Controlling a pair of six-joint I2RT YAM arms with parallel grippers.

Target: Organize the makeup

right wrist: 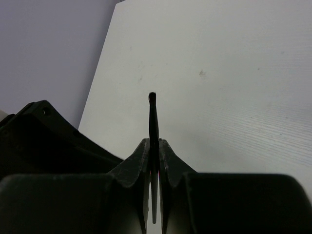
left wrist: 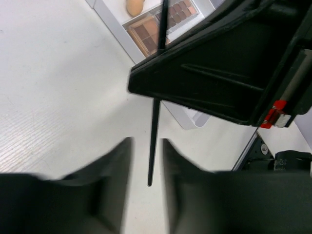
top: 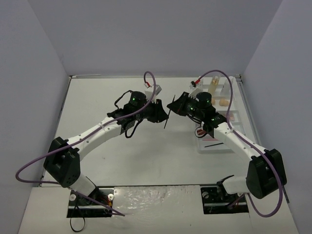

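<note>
Brush [top: 167,118], thin and black, is held above the table [top: 122,161], mid-table where the two arms meet. Right gripper [right wrist: 153,146] is clamped tight on it, jaws pressed to the shaft from both sides, with one end poking out past the fingers. Left gripper [left wrist: 146,144] is only partly open. Its fingers sit on either side of the shaft's free end with a gap on each side, so no grip there. White tray [top: 207,148] is at the right side of the table, partly under the right arm. Left wrist view shows a brown eyeshadow palette [left wrist: 146,34] and a beige sponge [left wrist: 135,6] in it.
</note>
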